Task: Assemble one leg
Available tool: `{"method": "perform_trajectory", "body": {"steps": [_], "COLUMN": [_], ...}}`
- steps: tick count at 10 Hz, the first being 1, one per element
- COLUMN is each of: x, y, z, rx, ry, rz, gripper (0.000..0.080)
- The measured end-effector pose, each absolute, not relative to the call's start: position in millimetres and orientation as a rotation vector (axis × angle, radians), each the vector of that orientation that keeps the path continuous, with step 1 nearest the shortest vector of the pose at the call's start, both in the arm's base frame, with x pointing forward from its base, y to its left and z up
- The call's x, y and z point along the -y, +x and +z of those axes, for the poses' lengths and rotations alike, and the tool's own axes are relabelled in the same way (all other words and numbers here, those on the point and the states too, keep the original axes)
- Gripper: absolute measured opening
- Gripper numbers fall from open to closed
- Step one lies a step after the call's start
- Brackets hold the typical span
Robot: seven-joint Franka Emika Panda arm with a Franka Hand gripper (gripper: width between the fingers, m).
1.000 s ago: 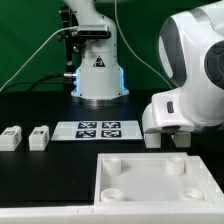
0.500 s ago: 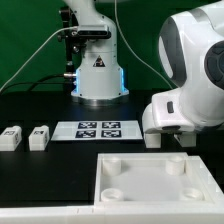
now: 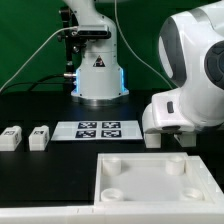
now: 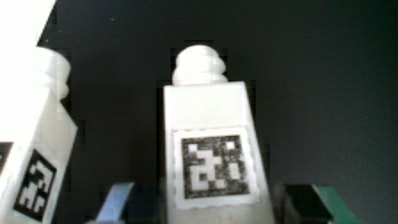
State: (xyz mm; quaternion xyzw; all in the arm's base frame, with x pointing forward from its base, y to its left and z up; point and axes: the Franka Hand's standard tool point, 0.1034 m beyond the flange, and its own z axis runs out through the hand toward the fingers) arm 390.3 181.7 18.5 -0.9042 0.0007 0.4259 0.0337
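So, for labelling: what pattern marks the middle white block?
Black-and-white square tag on the white leg; clearest in wrist view.

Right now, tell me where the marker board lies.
The marker board lies mid-table, to the exterior view's right of a leg, behind the white tray-like piece.

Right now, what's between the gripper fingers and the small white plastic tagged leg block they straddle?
Nothing: the gripper's fingers are closed on the leg, with no gap on either side.

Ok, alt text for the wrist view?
A white leg with a black-and-white tag sits on the black table between the tool's fingers, which are closed on it. A second tagged leg is beside it, partly cut off.
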Motion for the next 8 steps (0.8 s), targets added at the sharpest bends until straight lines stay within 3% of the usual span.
{"method": "perform_trajectory", "body": {"steps": [6,7,8], "x": [-182,-181,-177], "y": [391,397,402], "z": [19.1,28.4,50.9], "rx": [-0.002,0.015,0.044], "ry": [-2.782,-2.789,-2.782], "rz": [1.307,1.287,1.298], "gripper": [0.0291,0.0291,0.0291]}}
